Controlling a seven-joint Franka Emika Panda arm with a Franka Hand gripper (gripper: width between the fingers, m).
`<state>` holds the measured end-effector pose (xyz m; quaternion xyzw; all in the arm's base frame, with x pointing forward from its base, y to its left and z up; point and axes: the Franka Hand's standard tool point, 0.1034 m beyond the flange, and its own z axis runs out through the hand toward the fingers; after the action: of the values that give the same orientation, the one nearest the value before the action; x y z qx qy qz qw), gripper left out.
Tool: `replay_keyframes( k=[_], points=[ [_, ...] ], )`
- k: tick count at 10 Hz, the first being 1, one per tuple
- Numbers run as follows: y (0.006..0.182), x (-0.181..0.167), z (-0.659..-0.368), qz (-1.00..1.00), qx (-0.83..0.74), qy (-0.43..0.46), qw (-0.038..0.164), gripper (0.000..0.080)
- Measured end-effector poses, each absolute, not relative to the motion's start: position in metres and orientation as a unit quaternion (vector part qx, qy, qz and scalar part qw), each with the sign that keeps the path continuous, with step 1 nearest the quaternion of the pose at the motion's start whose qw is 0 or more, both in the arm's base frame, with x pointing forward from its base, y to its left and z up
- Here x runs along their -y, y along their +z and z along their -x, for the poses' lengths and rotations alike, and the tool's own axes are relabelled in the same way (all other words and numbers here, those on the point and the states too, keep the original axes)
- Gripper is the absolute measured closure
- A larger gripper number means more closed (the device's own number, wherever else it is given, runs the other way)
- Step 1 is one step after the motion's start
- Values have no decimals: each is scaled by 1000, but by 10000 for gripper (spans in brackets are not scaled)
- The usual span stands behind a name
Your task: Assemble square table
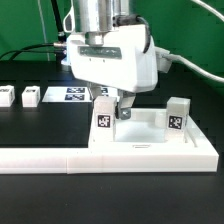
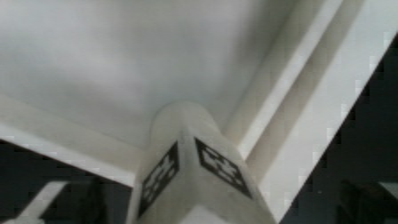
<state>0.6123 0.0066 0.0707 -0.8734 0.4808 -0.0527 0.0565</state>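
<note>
Two short white tagged block legs [image 1: 104, 113] [image 1: 177, 114] upright in white square rimmed plastic tabletop [image 1: 150, 143] (against border bar [image 1: 60, 158]). Gripper [image 1: 122, 108] spread, holding nothing; turn it around the leg, then close, avoid nudging near leg.

Black table [image 1: 40, 125], green wall [image 1: 190, 30] behind

my arm [image 1: 100, 15]: cut off by the exterior view's upper edge, only the wrist end shows
my hand [image 1: 118, 106]: fingertips partly hidden behind the leg [image 1: 103, 112]
tabletop [image 2: 107, 60]: blurred in my wrist view, its edges run out of frame
loose legs [image 1: 30, 97]: too small to read their tags
fingers, wrist view: cannot make them out
</note>
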Motion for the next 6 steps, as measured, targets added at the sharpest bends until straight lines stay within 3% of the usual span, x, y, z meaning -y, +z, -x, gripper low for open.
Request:
replay_keyframes(
  k=[6],
  points=[
    [70, -5, -611, 965, -254, -62, 30, 151]
  ],
)
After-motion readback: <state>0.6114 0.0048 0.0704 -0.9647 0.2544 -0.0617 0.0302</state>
